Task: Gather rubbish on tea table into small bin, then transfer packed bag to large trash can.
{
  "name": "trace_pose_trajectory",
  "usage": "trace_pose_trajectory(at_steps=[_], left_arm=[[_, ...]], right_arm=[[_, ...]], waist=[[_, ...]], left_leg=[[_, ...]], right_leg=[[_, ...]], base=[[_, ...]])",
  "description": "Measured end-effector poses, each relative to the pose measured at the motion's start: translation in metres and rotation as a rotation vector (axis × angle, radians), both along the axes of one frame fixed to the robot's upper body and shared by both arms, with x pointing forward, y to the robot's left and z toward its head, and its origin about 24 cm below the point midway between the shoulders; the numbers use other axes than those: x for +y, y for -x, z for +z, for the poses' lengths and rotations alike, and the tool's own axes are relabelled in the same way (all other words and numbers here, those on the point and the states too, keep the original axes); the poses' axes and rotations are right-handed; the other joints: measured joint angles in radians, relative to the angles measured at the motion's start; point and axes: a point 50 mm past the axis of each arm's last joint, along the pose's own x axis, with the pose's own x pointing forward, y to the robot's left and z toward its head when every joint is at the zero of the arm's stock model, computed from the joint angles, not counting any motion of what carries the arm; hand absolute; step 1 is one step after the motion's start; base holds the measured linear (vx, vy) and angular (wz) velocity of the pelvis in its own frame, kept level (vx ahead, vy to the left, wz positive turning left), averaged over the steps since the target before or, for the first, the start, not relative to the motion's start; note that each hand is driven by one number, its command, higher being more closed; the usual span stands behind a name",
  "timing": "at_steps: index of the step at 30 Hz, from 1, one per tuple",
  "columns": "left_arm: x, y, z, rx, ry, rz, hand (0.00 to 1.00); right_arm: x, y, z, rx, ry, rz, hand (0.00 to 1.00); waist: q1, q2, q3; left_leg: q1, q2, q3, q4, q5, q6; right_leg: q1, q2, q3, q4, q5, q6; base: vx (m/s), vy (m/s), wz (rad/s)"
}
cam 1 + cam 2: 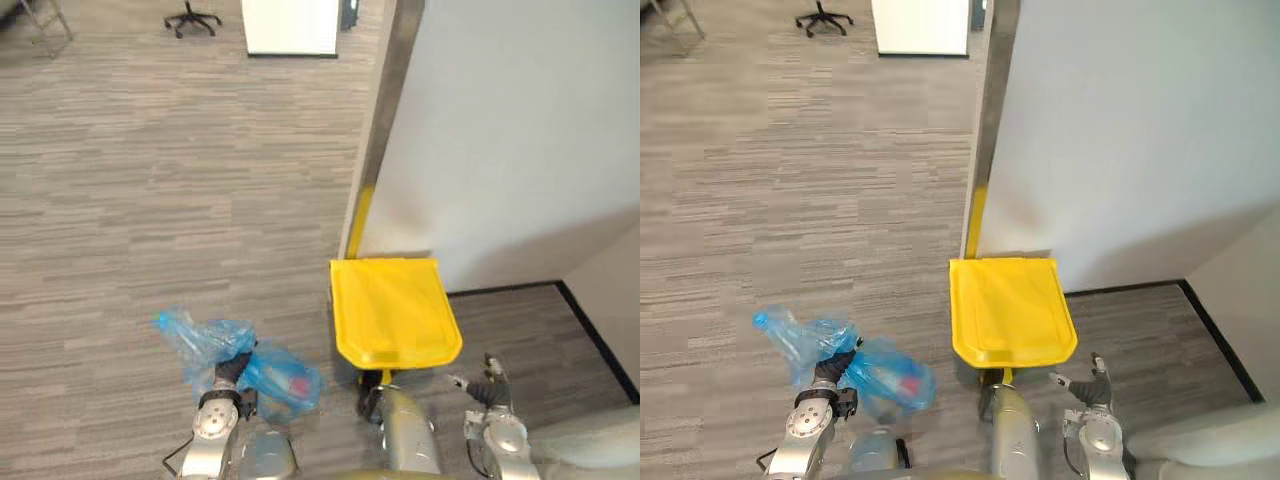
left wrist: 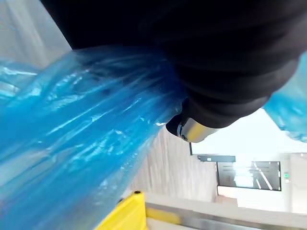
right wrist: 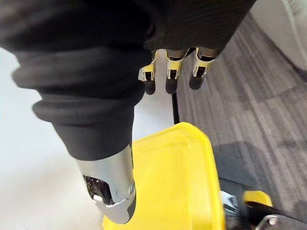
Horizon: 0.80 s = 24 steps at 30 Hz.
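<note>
1. the left hand (image 1: 231,370) is low at the robot's left, above the grey carpet floor (image 1: 150,200), with the blue rubbish bag (image 1: 283,381) bunched around it.
2. in the left wrist view the bag's pleated plastic (image 2: 72,143) gathers tight into the hand. the thumb (image 2: 192,129) is curled against the plastic, and the other fingers are buried in it.
3. the bag has something reddish inside and is beside the large trash can (image 1: 395,310), to its left and not touching it.
4. the can's yellow lid is shut. the can stands against a pale wall (image 1: 500,130), at a corner with a yellow strip (image 1: 360,215).
5. the right hand (image 1: 487,385) is near the can's right front corner and clear of the lid. its fingers (image 3: 167,76) are loosely bent side by side and hold nothing.
6. a white cabinet (image 1: 292,27) and an office chair base (image 1: 192,18) stand far across the floor.
</note>
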Motion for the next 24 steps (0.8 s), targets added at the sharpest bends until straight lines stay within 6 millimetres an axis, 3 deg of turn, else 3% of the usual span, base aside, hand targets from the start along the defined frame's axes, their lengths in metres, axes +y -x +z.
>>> trace_pose_trajectory(at_steps=[3, 4, 8, 11, 13, 16, 17, 18, 19, 20, 22, 24], left_arm=[[-0.006, -0.011, 0.004, -0.02, 0.009, -0.017, 1.0], [-0.007, -0.009, 0.001, -0.007, 0.015, -0.009, 1.0], [-0.007, -0.016, 0.004, -0.029, 0.028, 0.009, 1.0], [-0.007, -0.019, 0.007, -0.042, 0.026, 0.004, 1.0], [-0.005, -0.017, 0.006, -0.037, 0.017, 0.003, 1.0], [0.004, -0.016, 0.007, -0.031, -0.016, -0.004, 1.0], [0.005, -0.016, 0.007, -0.03, -0.018, -0.013, 1.0], [0.004, -0.017, 0.007, -0.032, -0.016, -0.019, 1.0], [0.002, -0.02, 0.009, -0.045, -0.015, -0.032, 1.0], [0.0, -0.022, 0.009, -0.048, -0.014, -0.045, 1.0], [-0.013, -0.026, 0.008, -0.048, -0.008, -0.098, 1.0], [-0.016, -0.024, 0.005, -0.037, -0.005, -0.113, 1.0]], right_arm=[[-0.02, 0.011, 0.003, -0.015, -0.004, -0.115, 0.0], [-0.027, 0.019, 0.001, 0.0, -0.01, -0.16, 0.0], [-0.032, 0.021, 0.003, -0.032, -0.043, -0.214, 0.0], [-0.024, 0.014, 0.002, -0.053, -0.067, -0.199, 0.0], [-0.012, 0.0, 0.004, -0.07, -0.079, -0.137, 0.0], [0.031, -0.037, 0.008, -0.092, -0.095, 0.106, 0.0], [0.047, -0.054, 0.015, -0.123, -0.095, 0.186, 0.0], [0.053, -0.065, 0.021, -0.147, -0.092, 0.221, 0.0], [0.064, -0.09, 0.037, -0.213, -0.071, 0.293, 0.0], [0.068, -0.101, 0.046, -0.244, -0.056, 0.323, 0.0], [0.078, -0.144, 0.077, -0.327, 0.014, 0.418, 0.0], [0.077, -0.167, 0.096, -0.355, 0.054, 0.44, 0.0]], waist=[[-0.005, 0.024, 0.016], [0.0, 0.038, 0.007], [-0.003, 0.043, 0.002], [-0.023, 0.044, 0.0], [-0.028, 0.042, -0.002], [-0.019, 0.032, -0.01], [-0.004, 0.034, -0.011], [0.001, 0.036, -0.013], [0.002, 0.043, -0.022], [0.002, 0.047, -0.026], [0.004, 0.047, -0.026], [0.001, 0.054, -0.024]], left_leg=[[0.023, 0.003, -0.049, -0.036, -0.015, -0.036], [0.061, 0.022, -0.054, -0.085, 0.006, -0.075], [0.048, 0.068, -0.069, -0.109, 0.102, -0.092], [0.035, 0.081, -0.072, -0.169, 0.109, -0.09], [0.018, 0.079, -0.074, -0.203, 0.107, -0.091], [-0.029, 0.065, -0.109, -0.279, 0.112, -0.114], [-0.03, 0.065, -0.121, -0.306, 0.117, -0.124], [-0.035, 0.065, -0.129, -0.32, 0.122, -0.133], [-0.058, 0.065, -0.154, -0.364, 0.145, -0.162], [-0.069, 0.064, -0.171, -0.39, 0.16, -0.174], [-0.133, 0.025, -0.22, -0.281, 0.164, -0.173], [-0.132, -0.013, -0.214, -0.236, 0.165, -0.174]], right_leg=[[-0.011, 0.001, 0.019, 0.107, -0.058, 0.011], [-0.005, 0.009, 0.0, 0.142, -0.107, 0.008], [0.002, 0.05, -0.035, 0.116, -0.143, -0.019], [-0.01, 0.052, -0.061, 0.099, -0.142, -0.02], [-0.035, 0.049, -0.064, 0.093, -0.134, -0.032], [-0.092, 0.063, -0.044, 0.062, -0.1, -0.039], [-0.104, 0.078, -0.031, 0.061, -0.1, -0.04], [-0.114, 0.082, -0.033, 0.058, -0.101, -0.039], [-0.137, 0.086, -0.051, 0.033, -0.103, -0.031], [-0.145, 0.086, -0.063, 0.019, -0.1, -0.024], [-0.155, 0.089, -0.087, -0.034, -0.086, -0.012], [-0.155, 0.091, -0.102, -0.038, -0.079, -0.019]], base=[[0.43, -0.155, 0.42], [0.37, -0.148, 0.04], [0.37, -0.204, -0.02], [0.05, -0.128, 0.26], [-0.08, -0.078, 0.18], [-0.13, -0.152, 0.15], [-0.06, -0.217, 0.2], [-0.01, -0.244, 0.19], [0.01, -0.209, 0.25], [0.04, -0.281, 0.44], [0.01, -0.227, 0.33], [-0.07, -0.175, 0.17]])
